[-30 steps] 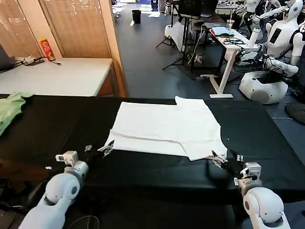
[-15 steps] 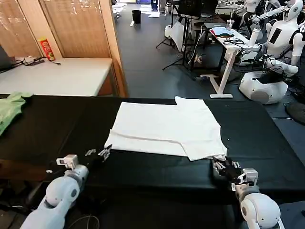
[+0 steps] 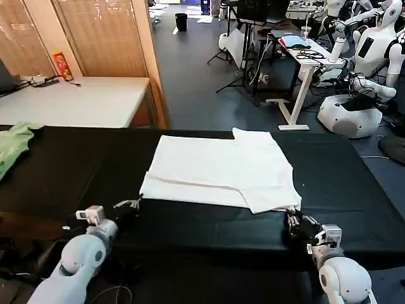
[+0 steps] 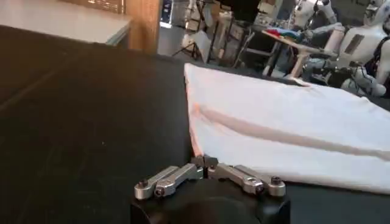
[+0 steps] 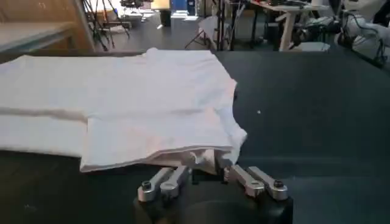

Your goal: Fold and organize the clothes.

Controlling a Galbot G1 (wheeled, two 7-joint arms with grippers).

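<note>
Your left gripper (image 3: 131,204) sits low in the lower left of the head view, on the black table (image 3: 76,171), right by the near left corner of the white T-shirt (image 3: 221,168). In the left wrist view, that gripper (image 4: 206,163) has its two metal fingers pressed together at the tips, with the shirt's (image 4: 286,131) near left corner pinched between them. Your right gripper (image 3: 292,219) is in the lower right of the head view, at the near right corner of the shirt. In the right wrist view, this gripper (image 5: 207,165) has its fingers nearly shut, with the loose bottom corner of the shirt (image 5: 128,100) pinched between them. The shirt lies flat in the middle of the table, folded over so a long crease runs across it, and a thicker folded flap lies on its right side. At the far left edge of the head view, a light green garment (image 3: 14,142) lies on the table, well apart from the shirt. Behind the black table, at the upper left, stands a pale table (image 3: 82,101) with a red can (image 3: 61,65) on it.
</note>
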